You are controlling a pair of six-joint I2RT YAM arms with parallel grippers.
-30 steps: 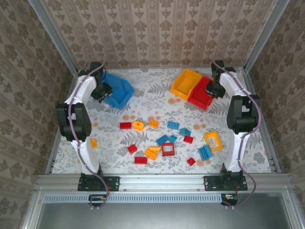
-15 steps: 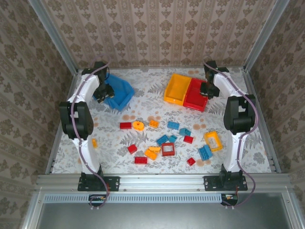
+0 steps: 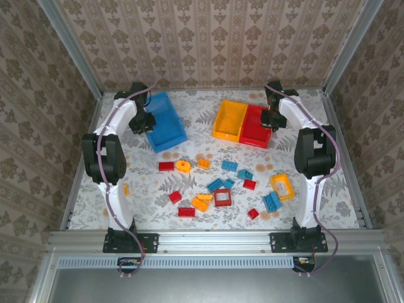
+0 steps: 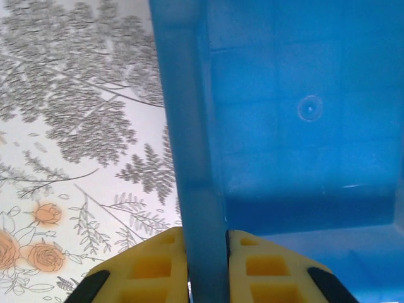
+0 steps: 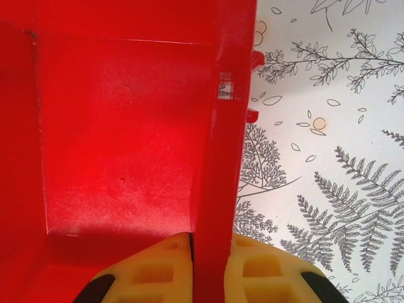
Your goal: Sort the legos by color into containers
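Note:
The blue container (image 3: pixel 168 122) lies flat at the back left. My left gripper (image 3: pixel 146 120) is shut on its left wall (image 4: pixel 189 145), one yellow pad on each side. The red container (image 3: pixel 255 127) sits at the back right, touching the yellow-orange container (image 3: pixel 228 120) on its left. My right gripper (image 3: pixel 270 120) is shut on the red container's right wall (image 5: pixel 222 158). Both gripped containers look empty inside. Several red, blue and yellow-orange legos (image 3: pixel 218 186) are scattered across the middle of the table, among them a red frame (image 3: pixel 223 198) and a yellow frame (image 3: pixel 282 187).
One orange lego (image 3: pixel 125 189) lies apart by the left arm. The floral table (image 3: pixel 202 148) is fenced by metal rails and patterned walls on three sides. Both arms reach to the back corners over the table's sides.
The blue container went from lying askew to lying straighter, further right, and my left gripper closed on its wall. The right gripper dragged the red and yellow-orange containers leftward and squared them up.

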